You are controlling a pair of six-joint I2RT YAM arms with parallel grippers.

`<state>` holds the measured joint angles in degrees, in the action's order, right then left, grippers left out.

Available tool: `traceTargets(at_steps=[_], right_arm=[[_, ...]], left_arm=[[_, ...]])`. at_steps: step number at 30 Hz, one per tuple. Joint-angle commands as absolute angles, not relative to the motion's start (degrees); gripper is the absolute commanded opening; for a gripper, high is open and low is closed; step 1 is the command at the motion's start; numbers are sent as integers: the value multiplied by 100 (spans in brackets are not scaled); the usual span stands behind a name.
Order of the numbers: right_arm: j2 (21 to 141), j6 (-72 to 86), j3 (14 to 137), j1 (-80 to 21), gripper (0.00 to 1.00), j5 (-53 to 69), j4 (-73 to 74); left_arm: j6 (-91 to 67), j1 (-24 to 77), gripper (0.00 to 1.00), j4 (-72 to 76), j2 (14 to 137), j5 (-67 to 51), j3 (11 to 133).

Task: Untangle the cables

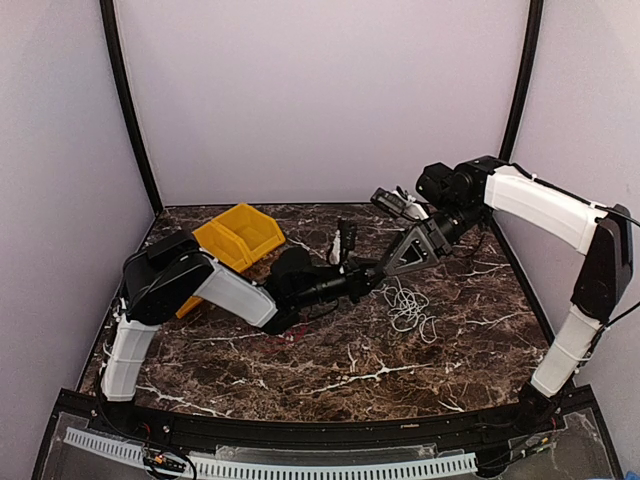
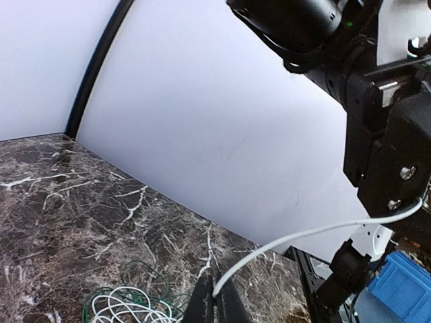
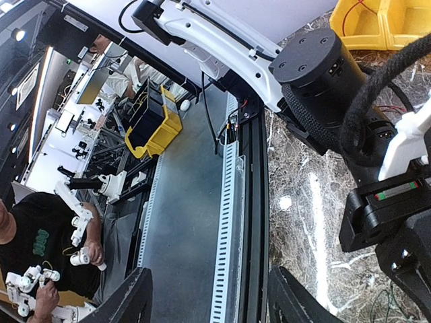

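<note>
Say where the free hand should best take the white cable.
Take the white cable on the bare span arching up from the left hand, closing across it from the side. That stretch hangs clear of the marble table; its coil below lies meshed with a green cable, so a grab there would likely catch both.

Top view: soft even overhead light; pale lilac enclosure walls (image 1: 320,90) bright, faint shadows on dark white-veined marble table (image 1: 330,360). Left wrist: thin white cable (image 2: 289,235) crisp. Right wrist: white glare patches on table, near black fingers (image 3: 128,299) blurred.
</note>
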<state>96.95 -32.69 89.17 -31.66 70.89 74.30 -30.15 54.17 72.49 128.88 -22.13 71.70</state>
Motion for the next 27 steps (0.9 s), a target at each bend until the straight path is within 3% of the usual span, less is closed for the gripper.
traceTargets(at_steps=[1, 9, 16, 17, 22, 27], right_arm=[[9546, -3405, 9080, -3201, 62, 7006, 7469], [9471, -3552, 9178, -3200, 65, 6925, 7557], [9451, -3556, 9413, -3199, 66, 6589, 7521], [9454, -3551, 9500, -3199, 66, 6524, 7520], [9408, -3504, 9535, -3184, 65, 6258, 7398], [9182, -3256, 9247, -3197, 63, 5623, 6809]], left_arm=[[-3508, 5383, 0, 7731, 12696, -1098, 6619], [-4227, 5372, 0, 7672, 12679, -359, 5851], [-3973, 5476, 2, 7153, 12719, -1065, 6339], [-3865, 5498, 5, 6971, 12727, -1117, 6417], [-3602, 5529, 49, 5914, 12382, -969, 6683], [-2716, 5521, 58, 3713, 11198, -399, 6445]])
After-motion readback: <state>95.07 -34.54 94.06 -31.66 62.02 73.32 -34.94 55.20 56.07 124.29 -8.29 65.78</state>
